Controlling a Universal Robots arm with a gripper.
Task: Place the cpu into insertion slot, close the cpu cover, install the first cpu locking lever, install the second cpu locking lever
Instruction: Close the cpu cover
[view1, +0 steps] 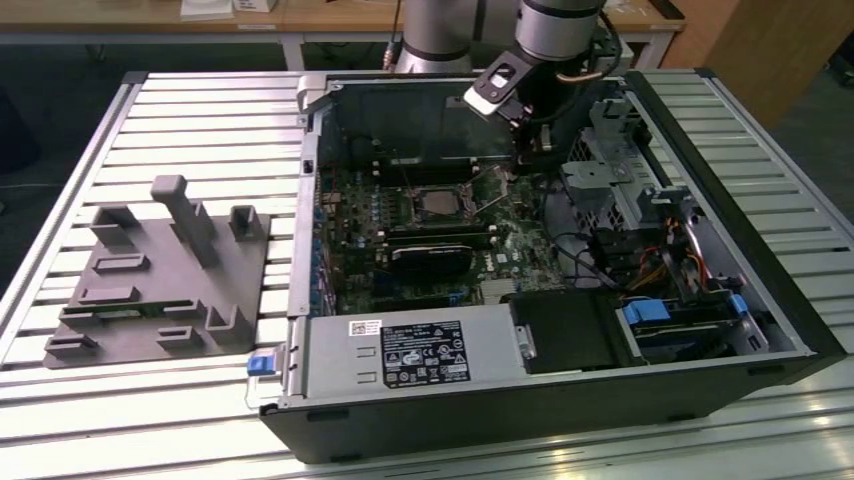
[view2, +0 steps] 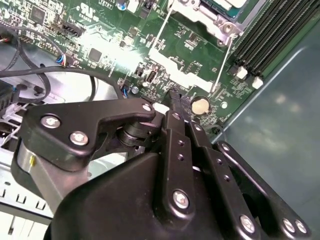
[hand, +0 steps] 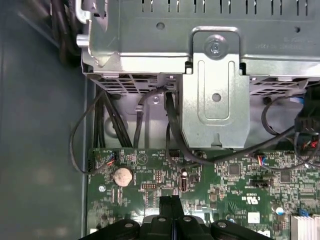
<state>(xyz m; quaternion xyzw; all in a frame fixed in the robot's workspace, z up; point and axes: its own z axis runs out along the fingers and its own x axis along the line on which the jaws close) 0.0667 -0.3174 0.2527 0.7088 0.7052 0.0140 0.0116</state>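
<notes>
The insertion slot (view1: 434, 190) is a square metal-rimmed socket on the green motherboard (view1: 514, 262) inside the open computer case. A grey square that looks like the cpu (view1: 435, 206) lies in its middle. The silver cpu cover (view2: 200, 17) stands open beside the socket. Two thin wire levers (view2: 159, 32) (view2: 226, 57) run beside it; one lever (view1: 502, 200) stands up slanted. My gripper (view1: 534, 150) hangs to the exterior view's right of the socket. Its black fingertips (view2: 172, 97) (hand: 170, 202) are pressed together with nothing between them, just above the board near a coin cell (hand: 122, 176).
A metal drive cage (hand: 215, 75) with black cables (hand: 172, 135) stands close beyond the fingers. Long black memory slots (view2: 270, 35) and a black card (view1: 427, 262) flank the socket. The case walls (view1: 747, 190) hem in the arm. A grey fixture block (view1: 160, 270) lies on the slatted table.
</notes>
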